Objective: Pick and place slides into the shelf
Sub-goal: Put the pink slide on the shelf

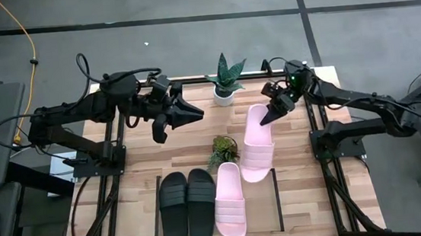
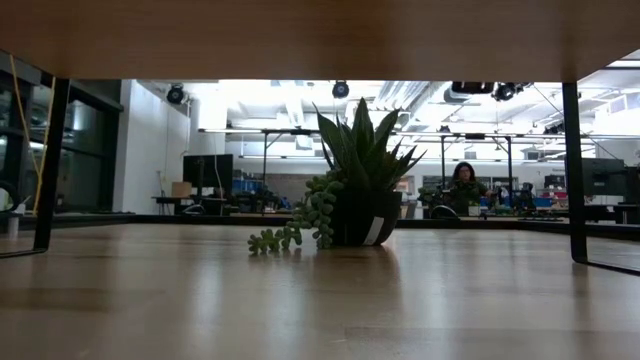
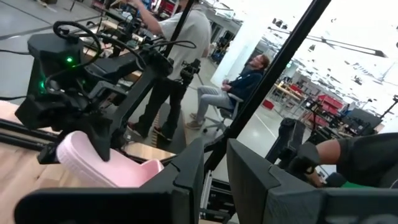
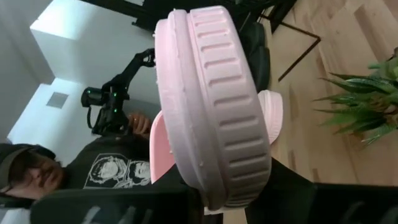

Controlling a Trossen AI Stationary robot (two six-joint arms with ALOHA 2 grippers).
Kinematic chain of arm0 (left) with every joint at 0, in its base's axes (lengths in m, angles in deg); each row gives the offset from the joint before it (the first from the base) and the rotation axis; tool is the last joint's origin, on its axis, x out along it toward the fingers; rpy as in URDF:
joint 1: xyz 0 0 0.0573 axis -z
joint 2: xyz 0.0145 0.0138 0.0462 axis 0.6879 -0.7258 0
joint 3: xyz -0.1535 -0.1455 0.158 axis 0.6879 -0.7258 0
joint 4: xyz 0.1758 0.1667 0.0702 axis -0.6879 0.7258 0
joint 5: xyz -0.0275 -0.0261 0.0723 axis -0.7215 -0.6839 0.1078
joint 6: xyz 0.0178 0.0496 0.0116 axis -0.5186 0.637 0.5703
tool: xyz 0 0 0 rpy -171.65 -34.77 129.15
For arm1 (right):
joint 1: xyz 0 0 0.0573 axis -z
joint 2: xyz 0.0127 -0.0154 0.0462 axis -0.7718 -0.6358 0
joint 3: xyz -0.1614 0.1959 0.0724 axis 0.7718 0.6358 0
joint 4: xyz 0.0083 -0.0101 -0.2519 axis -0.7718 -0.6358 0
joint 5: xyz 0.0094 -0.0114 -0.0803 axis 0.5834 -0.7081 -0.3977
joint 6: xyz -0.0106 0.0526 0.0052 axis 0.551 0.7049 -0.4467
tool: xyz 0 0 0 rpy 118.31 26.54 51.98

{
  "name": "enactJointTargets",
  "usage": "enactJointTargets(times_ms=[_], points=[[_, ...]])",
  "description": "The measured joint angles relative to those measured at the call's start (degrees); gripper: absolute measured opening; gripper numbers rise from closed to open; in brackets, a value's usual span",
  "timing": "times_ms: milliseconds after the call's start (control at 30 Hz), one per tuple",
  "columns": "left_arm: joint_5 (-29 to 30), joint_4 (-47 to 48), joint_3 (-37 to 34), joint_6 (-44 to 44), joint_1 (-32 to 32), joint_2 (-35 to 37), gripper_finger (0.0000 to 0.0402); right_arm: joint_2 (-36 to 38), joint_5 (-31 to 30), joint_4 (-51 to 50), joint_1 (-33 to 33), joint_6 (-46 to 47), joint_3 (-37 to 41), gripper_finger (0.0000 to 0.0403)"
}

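Gripping a pale pink slide (image 1: pixel 258 140) by its heel end, the right gripper (image 1: pixel 277 110) stands closed on the sandal over the far right part of the table (image 1: pixel 134 167); the slide runs from the gripper toward the near side, its toe end lying just beside the right edge of the second pink slide (image 1: pixel 230 201); whether the held slide touches the wood cannot be told from above; in the right wrist view the ribbed strap (image 4: pixel 227 106) fills the middle of the picture, close to the camera.

Two black slides (image 1: pixel 188 207) lie side by side on the shelf (image 1: pixel 260 205) at the near edge, toes pointing toward the far side, and the second pink slide lies just to their right, touching or nearly touching the nearer black one; thin black side panels stand at either end of the board.

The left gripper (image 1: pixel 191 113) hovers over the far left part of the table, well apart from the slides, its fingers (image 3: pixel 186 177) set narrow with nothing between them.

A spiky potted plant (image 1: pixel 225 78) stands at the far edge between the two arms; a small trailing succulent (image 1: pixel 222 149) sits near the middle, just left of the held slide.

Beyond the table, a seated person (image 3: pixel 233 87) and a standing person (image 3: pixel 180 37) show in the left wrist view.
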Motion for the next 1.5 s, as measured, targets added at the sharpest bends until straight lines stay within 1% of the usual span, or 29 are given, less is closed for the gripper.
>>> enactJointTargets(times_ms=[167, 700, 933, 1067, 1267, 1500], points=[[0.4, 0.0, 0.0, 0.1, 0.0, 0.0, 0.0060, -0.9, -1.3, 0.2, -3.4, 0.0, 0.0, 0.0041], [0.6, 0.1, 0.0, 0.3, 0.0, 0.0, 0.0060, -0.8, -12.9, -4.4, -16.9, -2.6, 0.0, 0.0041], [0.6, 0.2, 0.0, 1.3, 0.0, 0.0, 0.0060, -0.8, -16.1, -5.2, -21.3, -2.6, 0.0, 0.0041], [0.6, 0.4, 0.0, 1.4, 0.0, 0.0, 0.0060, -0.8, -17.2, -5.3, -21.6, -3.0, 0.0, 0.0041], [0.4, 0.4, 0.0, 1.4, 0.0, 0.0, 0.0060, -0.8, -19.1, -5.3, -20.3, -5.0, 0.0, 0.0041], [0.4, 0.4, 0.0, 1.3, 0.0, 0.0, 0.0060, 0.0, -18.9, -5.9, -17.1, -6.6, -0.3, 0.0041]])
